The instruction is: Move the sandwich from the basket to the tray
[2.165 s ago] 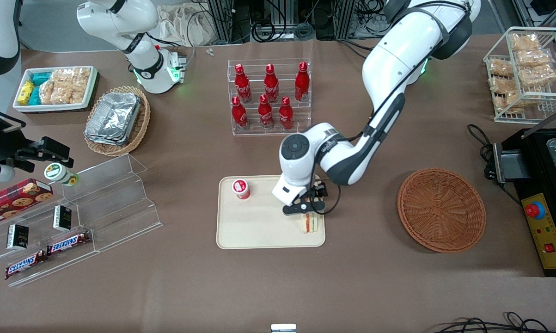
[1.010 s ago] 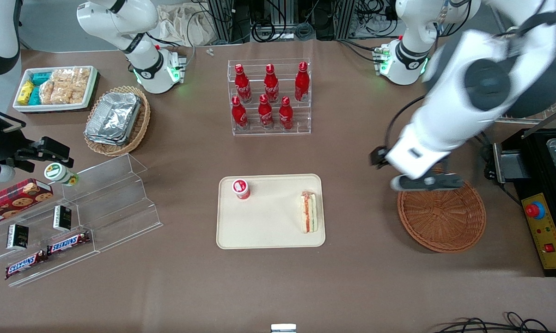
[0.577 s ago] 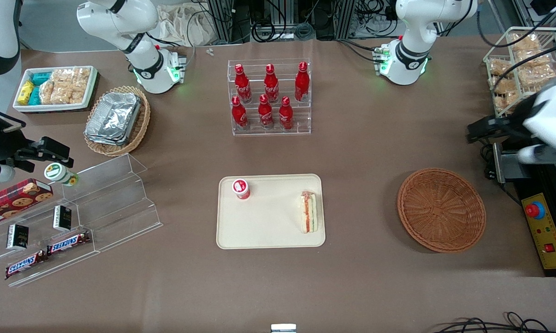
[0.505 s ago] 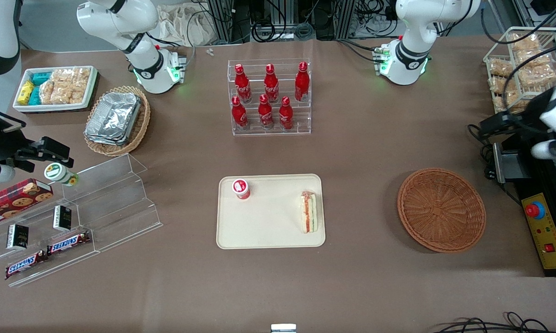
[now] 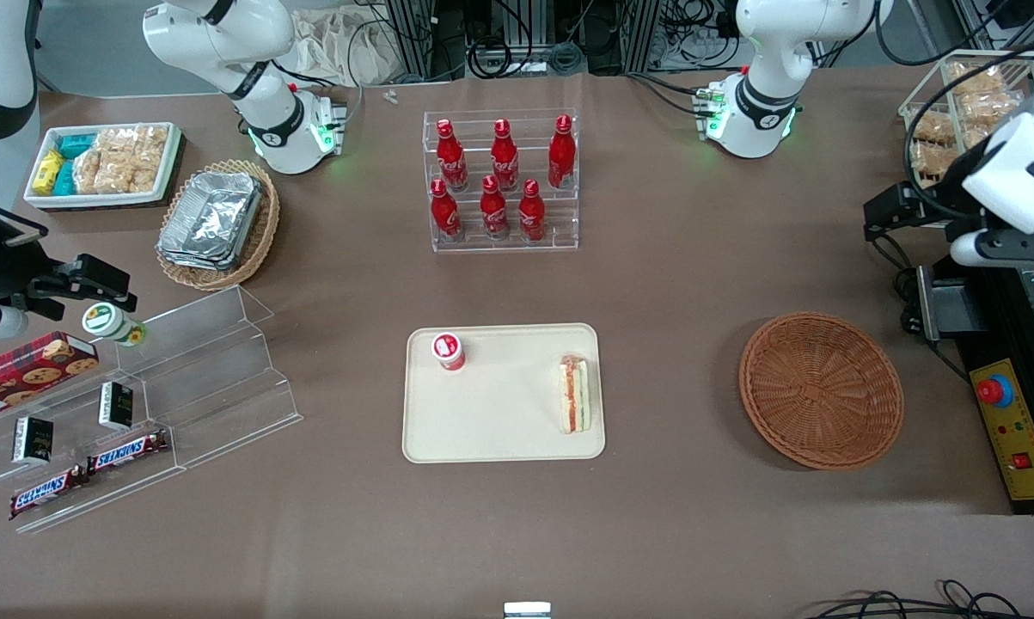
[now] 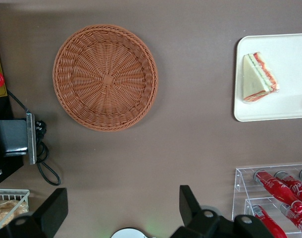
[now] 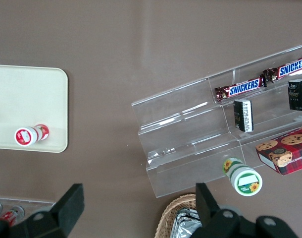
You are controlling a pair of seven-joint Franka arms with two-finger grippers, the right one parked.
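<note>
Nearest the front camera, the sandwich stands on its side on the tray at the edge toward my end of the worktop, apart from the small red-capped cup standing in the tray's corner toward the parked arm. The basket sits well apart from the tray toward my end, with nothing in it. Farther from the front camera than the basket, my gripper hangs high above the worktop's edge by the black control box and the wire rack of snack packets, its jaws spread wide and holding nothing.
</note>
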